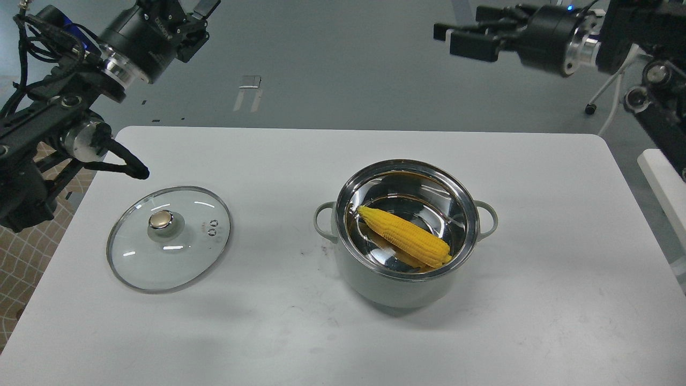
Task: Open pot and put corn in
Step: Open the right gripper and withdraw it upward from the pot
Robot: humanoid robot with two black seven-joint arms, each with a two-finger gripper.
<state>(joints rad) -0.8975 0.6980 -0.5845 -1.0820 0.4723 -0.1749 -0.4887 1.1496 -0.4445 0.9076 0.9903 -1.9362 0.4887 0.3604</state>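
The pale grey-green pot (391, 287) stands uncovered on the white table (546, 279), right of centre. The yellow corn (404, 238) lies slanted inside it on the steel bottom, free of any gripper. My right gripper (449, 36) is high above the far table edge at the upper right, pointing left, its fingers apart and empty. My left gripper (201, 8) is at the top left and is cut off by the frame's top edge, so its fingers cannot be told apart.
The round glass lid (169, 238) with a brass knob lies flat on the table's left part, below my left arm. A white ledge (662, 182) sits beyond the table's right edge. Grey floor lies behind the table.
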